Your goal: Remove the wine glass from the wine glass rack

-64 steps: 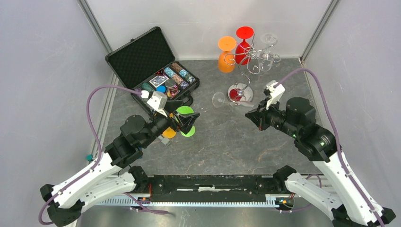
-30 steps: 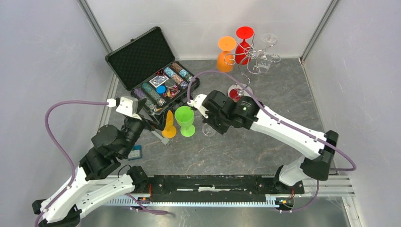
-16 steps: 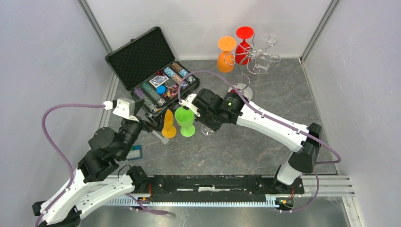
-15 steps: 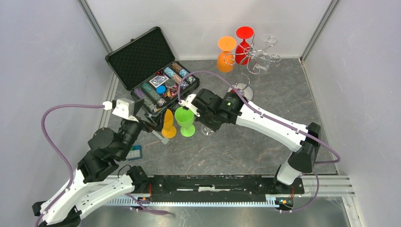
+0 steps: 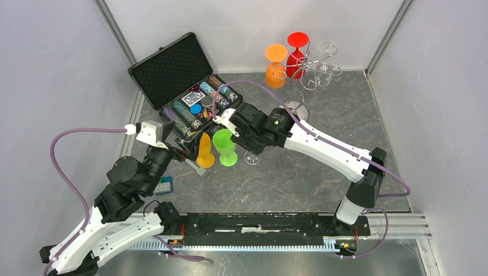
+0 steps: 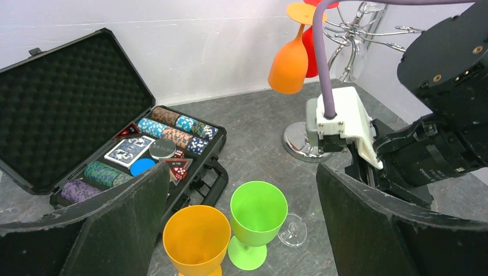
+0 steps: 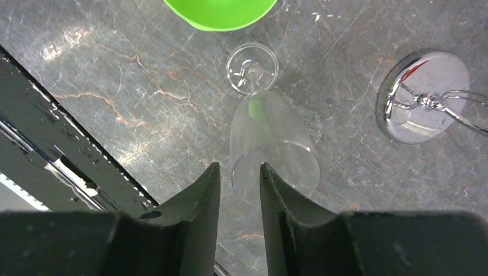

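Overhead wide; wrists close, sharing green cup (image 6: 258,214) (image 7: 221,11).

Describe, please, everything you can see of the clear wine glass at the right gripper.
The clear wine glass is transparent, probably glass or clear plastic, with a round foot, a thin stem and a tall bowl. It appears to stand upright, foot on the grey marbled table, just beside the green glass. One side of its rim lies between the fingertips of the right gripper; whether they press on it I cannot tell.

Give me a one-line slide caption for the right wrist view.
Right gripper fingers open around the rim of a clear wine glass standing on grey marbled table.
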You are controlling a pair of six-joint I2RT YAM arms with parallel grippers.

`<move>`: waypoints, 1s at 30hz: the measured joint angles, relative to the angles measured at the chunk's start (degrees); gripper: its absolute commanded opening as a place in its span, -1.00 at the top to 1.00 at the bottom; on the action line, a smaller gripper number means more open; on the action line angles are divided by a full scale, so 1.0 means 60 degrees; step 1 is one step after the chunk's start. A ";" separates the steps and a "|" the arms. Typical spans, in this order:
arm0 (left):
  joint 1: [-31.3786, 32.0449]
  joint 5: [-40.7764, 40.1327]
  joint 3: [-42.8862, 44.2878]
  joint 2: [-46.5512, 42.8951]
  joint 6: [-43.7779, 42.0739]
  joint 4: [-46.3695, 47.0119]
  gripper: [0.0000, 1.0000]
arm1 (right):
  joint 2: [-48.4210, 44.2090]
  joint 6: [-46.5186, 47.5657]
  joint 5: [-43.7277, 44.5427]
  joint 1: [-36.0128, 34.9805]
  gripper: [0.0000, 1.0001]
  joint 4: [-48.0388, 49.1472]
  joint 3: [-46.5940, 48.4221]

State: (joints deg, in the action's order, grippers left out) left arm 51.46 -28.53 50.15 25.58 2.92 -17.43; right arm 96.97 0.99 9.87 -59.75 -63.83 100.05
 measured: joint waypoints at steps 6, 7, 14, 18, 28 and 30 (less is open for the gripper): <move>0.0000 -0.0004 0.0000 0.0000 0.0000 -0.0004 -1.00 | 0.0102 0.0051 0.0157 0.0000 0.16 0.0055 0.0594; 0.0000 -0.0004 0.0000 0.0000 0.0000 0.0000 -1.00 | 0.0102 0.0062 0.0175 0.0000 0.13 0.0058 0.0688; 0.0000 -0.0007 0.0000 0.0033 0.0004 0.0040 -1.00 | 0.0055 0.0055 0.0448 0.0058 -0.24 0.0244 0.1351; 0.0000 0.0036 0.0000 0.0222 0.0007 0.0306 -1.00 | -0.0401 0.0055 0.0492 0.0200 -0.31 0.0710 0.1319; -0.0004 0.0120 0.0823 0.3198 0.1016 0.1526 -1.00 | -0.4586 -0.0889 0.2113 0.1253 -0.43 0.3282 -0.1111; -0.0029 0.0135 0.1883 0.4419 0.1322 0.1297 -1.00 | -0.5402 -0.1173 0.2823 0.1435 -0.43 0.3697 -0.1683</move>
State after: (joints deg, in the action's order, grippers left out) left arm 51.29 -27.73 61.45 52.10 10.85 -9.65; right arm 64.55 -6.04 26.81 -51.13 -41.65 89.95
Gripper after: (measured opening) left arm 0.993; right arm 0.712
